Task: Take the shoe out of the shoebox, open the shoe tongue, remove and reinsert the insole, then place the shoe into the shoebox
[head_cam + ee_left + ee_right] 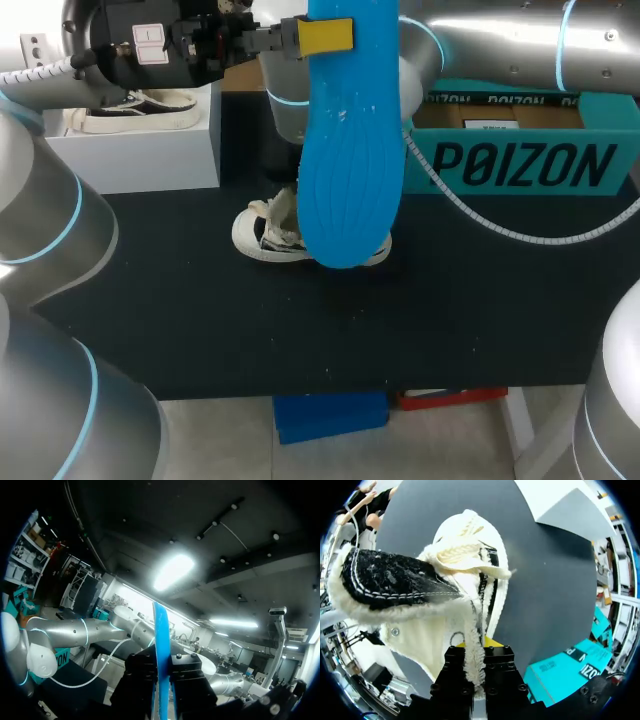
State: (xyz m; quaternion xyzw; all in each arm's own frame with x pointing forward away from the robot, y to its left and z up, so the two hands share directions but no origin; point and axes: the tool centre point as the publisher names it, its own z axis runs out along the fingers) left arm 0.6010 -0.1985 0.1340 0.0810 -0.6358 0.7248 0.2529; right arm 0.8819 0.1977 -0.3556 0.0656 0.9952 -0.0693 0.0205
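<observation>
My left gripper [325, 35], held high above the table [470, 310], pinches one end of the blue insole [350, 150], which hangs down in front of the shoe [262, 236]. My right gripper [479, 652] has its fingers pressed together on a fleecy edge of the shoe. The shoe rests on the dark tabletop, outside and to the left of the teal shoebox [520, 165].

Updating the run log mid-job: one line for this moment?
step: insole out of shoe | left gripper: shut on insole, held up | right gripper: shut on shoe's lining edge | shoe: on table, outside shoebox
</observation>
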